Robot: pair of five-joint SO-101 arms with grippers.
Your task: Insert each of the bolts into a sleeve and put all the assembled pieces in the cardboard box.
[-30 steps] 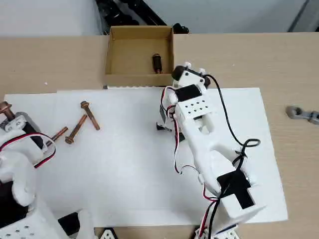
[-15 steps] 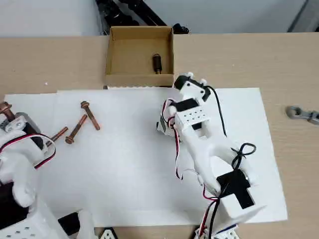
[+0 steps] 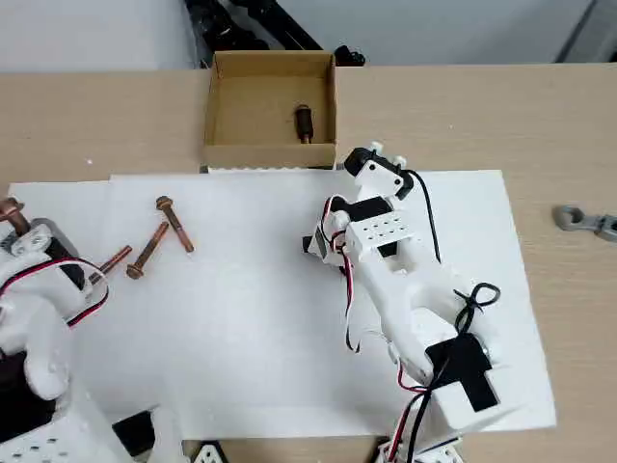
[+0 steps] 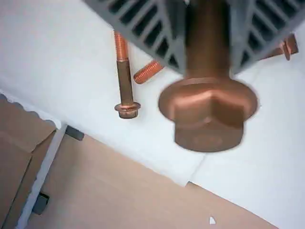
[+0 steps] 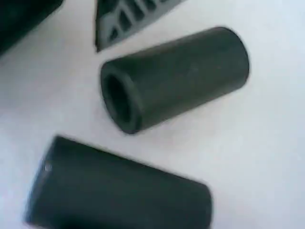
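Pinching one bolt [image 4: 208, 117] in the left gripper [image 4: 208, 33]; one assembled piece [image 3: 304, 122] already in the cardboard box [image 3: 231, 106], three loose bolts [image 3: 176, 224] and two sleeves [image 5: 176, 76] still waiting.

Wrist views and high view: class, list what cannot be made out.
Right wrist view: one sleeve is cut off by the picture's edge.
High view: the right arm largely hides that sleeve.
Left wrist view: the left gripper hides much of the bolt.
High view: the piece in the cardboard box is too small.

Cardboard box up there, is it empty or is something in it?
Not empty. One small dark piece lies inside the cardboard box.
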